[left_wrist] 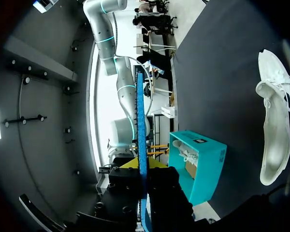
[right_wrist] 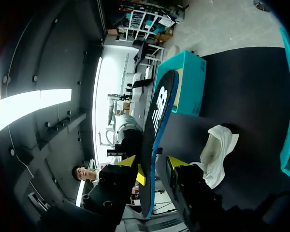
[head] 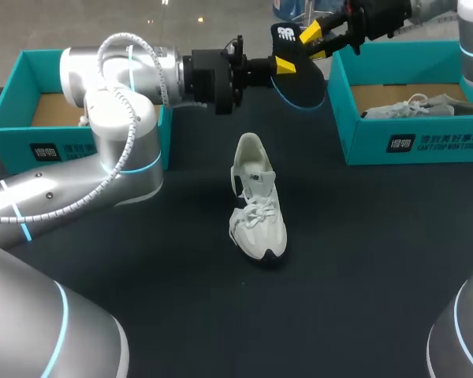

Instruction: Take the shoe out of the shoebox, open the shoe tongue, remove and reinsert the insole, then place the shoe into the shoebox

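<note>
Insole [head: 301, 79] out of the shoe and held in the air over the far side of the table [head: 378, 268], between the two teal shoeboxes. Left gripper [head: 282, 66] came in from the side, jaws pinching the insole's long edge; in its wrist view the insole [left_wrist: 141, 135] ran edge-on straight out from between the closed-up tips. Right gripper [head: 315, 43] sat astride the printed heel end; from its wrist view the insole [right_wrist: 154, 130] stood in the gap, but I could not tell whether those jaws were gripping it or only standing round it. White shoe [head: 256, 201] stood alone on its sole mid-table, heel toward the far side, toe toward the robot, laces loose, mouth gaping, nothing holding it. Right shoebox [head: 394, 142] held another pale shoe [head: 414, 106]; left shoebox [head: 16, 118] largely hidden behind the left arm. Judged step: removal done, insole being passed or re-gripped between the arms ahead of reinsertion. Next move likely called for one arm taking sole charge of the insole, turning it flat and forefoot-first, lowering it into the mouth of the shoe. The free arm would probably need to steady the shoe, since it could skid or tip under the push. Boxing the shoe not yet begun.
</note>
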`<state>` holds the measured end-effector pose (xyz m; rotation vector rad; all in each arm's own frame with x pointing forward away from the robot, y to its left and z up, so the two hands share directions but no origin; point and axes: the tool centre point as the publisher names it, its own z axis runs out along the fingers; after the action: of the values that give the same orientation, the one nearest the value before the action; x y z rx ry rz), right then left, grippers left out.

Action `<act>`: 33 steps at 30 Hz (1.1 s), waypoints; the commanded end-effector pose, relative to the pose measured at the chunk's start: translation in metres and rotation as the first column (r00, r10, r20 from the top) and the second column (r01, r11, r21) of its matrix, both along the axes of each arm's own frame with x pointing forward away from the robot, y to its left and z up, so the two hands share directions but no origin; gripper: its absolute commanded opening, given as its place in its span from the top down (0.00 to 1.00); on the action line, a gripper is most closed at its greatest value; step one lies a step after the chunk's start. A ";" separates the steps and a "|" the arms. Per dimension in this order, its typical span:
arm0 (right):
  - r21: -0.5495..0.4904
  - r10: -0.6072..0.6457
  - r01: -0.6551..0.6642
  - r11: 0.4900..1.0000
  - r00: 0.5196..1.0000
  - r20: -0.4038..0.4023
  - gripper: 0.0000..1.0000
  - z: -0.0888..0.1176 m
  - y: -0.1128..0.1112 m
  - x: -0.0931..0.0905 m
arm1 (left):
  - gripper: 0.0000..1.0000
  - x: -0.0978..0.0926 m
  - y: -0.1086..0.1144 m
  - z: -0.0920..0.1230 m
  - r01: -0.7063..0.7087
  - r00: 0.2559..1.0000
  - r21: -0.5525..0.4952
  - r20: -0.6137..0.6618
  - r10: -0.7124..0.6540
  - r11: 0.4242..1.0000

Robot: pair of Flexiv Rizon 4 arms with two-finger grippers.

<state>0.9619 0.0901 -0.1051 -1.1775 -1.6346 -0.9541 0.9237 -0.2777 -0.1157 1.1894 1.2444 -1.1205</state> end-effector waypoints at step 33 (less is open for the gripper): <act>0.129 -0.401 0.383 0.915 0.899 0.173 0.00 0.011 -0.047 -0.024 | 1.00 -0.004 0.014 0.013 0.024 0.999 -0.019 -0.022 -0.024 1.000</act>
<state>0.9413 0.0419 -0.0936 -1.3960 -1.5231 -1.3993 0.9197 -0.2631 -0.1025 1.1837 1.2372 -1.1650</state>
